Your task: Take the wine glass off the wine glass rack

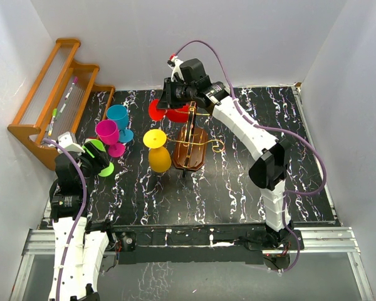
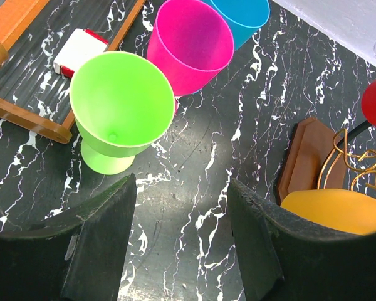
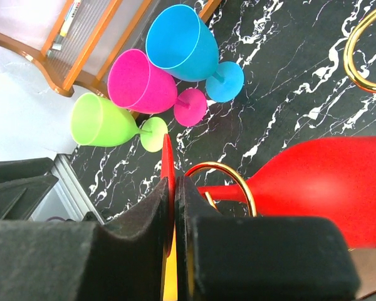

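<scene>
The right gripper (image 3: 174,182) is clamped on the thin foot of the red wine glass (image 3: 326,182), whose stem sits inside a gold wire curl (image 3: 229,179) of the rack (image 1: 188,157). The stem should probably slide out through the curl's open side, steadily, clear of the yellow glass (image 1: 156,150) hanging nearby. The left gripper (image 2: 182,207) is partly open, holding nothing. The green glass (image 2: 122,103) and pink glass (image 2: 191,44) on the table are empty.

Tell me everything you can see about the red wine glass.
The red wine glass looks like opaque, glossy plastic: a rounded bowl, a thin stem and a flat round foot. It hangs tilted on its side at the wine glass rack, its stem passing through a gold wire curl. The right gripper is shut on the foot's rim.
</scene>
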You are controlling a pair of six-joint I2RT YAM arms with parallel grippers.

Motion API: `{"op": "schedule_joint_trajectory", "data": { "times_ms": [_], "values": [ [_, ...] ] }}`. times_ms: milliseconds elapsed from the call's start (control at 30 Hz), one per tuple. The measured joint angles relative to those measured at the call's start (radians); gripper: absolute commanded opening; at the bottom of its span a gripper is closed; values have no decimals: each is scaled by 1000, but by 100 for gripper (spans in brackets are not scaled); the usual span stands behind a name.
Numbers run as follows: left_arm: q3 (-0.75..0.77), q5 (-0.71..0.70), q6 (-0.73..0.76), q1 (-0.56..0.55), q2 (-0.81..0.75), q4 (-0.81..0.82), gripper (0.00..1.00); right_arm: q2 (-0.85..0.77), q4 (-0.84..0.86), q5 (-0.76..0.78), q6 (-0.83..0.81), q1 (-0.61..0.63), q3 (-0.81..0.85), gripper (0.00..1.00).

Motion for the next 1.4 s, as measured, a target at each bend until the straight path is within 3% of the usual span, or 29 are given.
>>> {"op": "schedule_joint_trajectory", "data": {
  "times_ms": [533,833,1400],
  "values": [
    [0,2,0,-3,0,0,58,-157,315,-31,170,-68,-313,8],
    [0,2,0,-3,0,2,58,-186,335,-87,201,-86,-335,8],
    [-4,6,0,-3,5,6,58,-186,264,-378,195,-93,-308,8]
  ]
}}
